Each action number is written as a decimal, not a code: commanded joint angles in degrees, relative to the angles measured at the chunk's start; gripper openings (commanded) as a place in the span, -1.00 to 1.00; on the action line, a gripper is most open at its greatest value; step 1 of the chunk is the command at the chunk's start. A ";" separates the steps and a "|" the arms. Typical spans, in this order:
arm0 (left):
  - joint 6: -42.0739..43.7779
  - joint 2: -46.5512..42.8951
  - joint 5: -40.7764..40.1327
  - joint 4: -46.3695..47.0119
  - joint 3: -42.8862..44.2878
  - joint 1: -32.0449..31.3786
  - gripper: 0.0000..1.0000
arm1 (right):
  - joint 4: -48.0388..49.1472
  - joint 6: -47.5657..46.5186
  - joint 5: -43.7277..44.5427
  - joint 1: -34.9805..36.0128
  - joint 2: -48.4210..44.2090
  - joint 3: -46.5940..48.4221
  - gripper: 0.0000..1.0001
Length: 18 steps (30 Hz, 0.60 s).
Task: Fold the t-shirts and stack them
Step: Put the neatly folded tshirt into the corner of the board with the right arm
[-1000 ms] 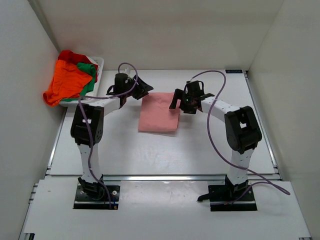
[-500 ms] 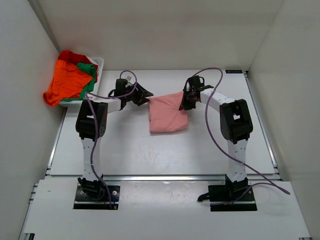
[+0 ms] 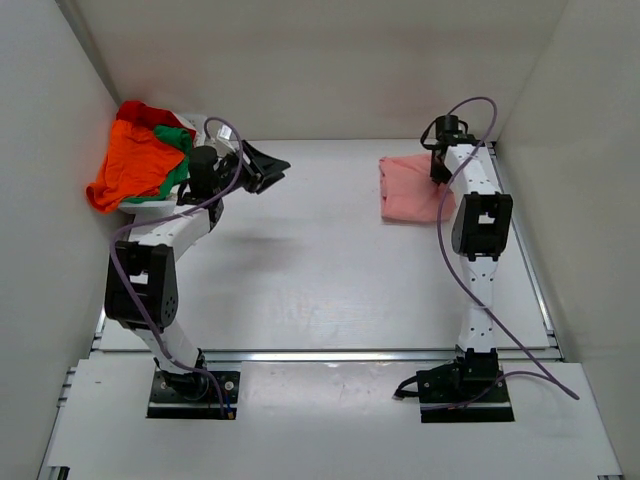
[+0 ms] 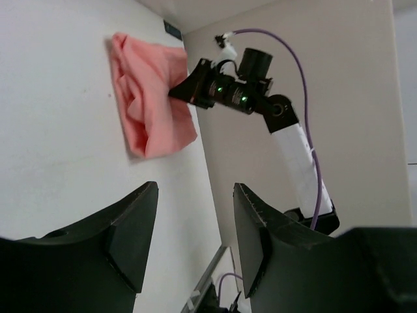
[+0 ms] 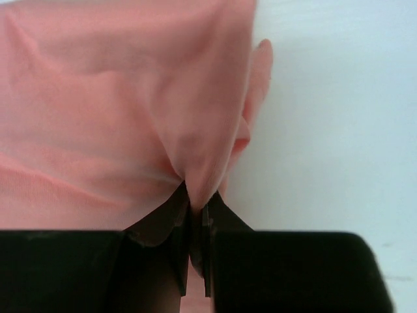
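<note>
Top view looks down from behind; both wrist views share the salmon t-shirt (image 3: 408, 195) (right close, left far).

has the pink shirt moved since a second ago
Yes. The pink t-shirt has gone from the middle of the table to its far right, close to the right wall, pinched in the right gripper.

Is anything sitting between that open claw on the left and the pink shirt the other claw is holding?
Nothing visible. Only bare table lies between the open left gripper and the pink t-shirt, which the right gripper pinches by a fold at the far right.
</note>
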 commanded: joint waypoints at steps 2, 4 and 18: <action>0.82 -1.36 2.47 -1.61 -4.45 -0.93 0.22 | 4.54 -7.34 6.49 -5.53 -1.68 -0.29 -0.98; 0.91 -1.89 2.65 -1.61 -6.20 -1.55 0.21 | 8.59 -9.54 6.84 -7.38 -3.26 -2.85 -0.98; 8.64 -7.25 2.39 -11.98 -11.39 -3.83 0.52 | 36.55 -27.40 12.47 -10.56 -3.43 -9.80 0.05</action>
